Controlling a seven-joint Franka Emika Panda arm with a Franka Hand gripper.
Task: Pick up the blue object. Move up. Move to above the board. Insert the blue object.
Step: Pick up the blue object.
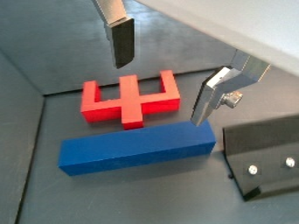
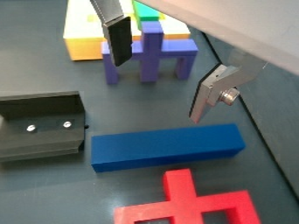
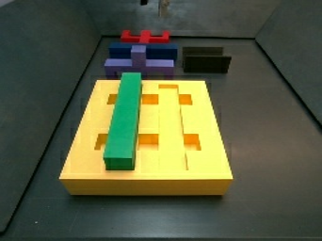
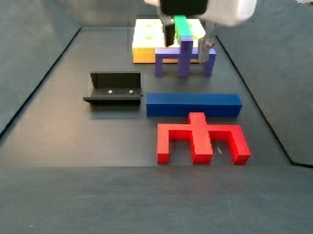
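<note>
The blue object [image 1: 138,147] is a long dark-blue bar lying flat on the grey floor; it also shows in a wrist view [image 2: 165,146] and a side view [image 4: 193,104]. My gripper [image 1: 159,89] is open and empty and hovers above the bar, with nothing between the fingers [image 1: 119,39]. It also shows in a wrist view [image 2: 158,86] and a side view [image 4: 188,37]. The board [image 3: 201,141] is a large yellow grooved block, with a green bar [image 3: 126,118] lying in one groove. It also appears in a wrist view [image 2: 84,39].
A red forked piece [image 1: 128,98] lies just beside the blue bar [image 4: 202,139]. A lavender-purple block [image 2: 146,57] stands between the bar and the board. The black fixture [image 4: 113,89] stands close to one end of the bar [image 1: 263,153].
</note>
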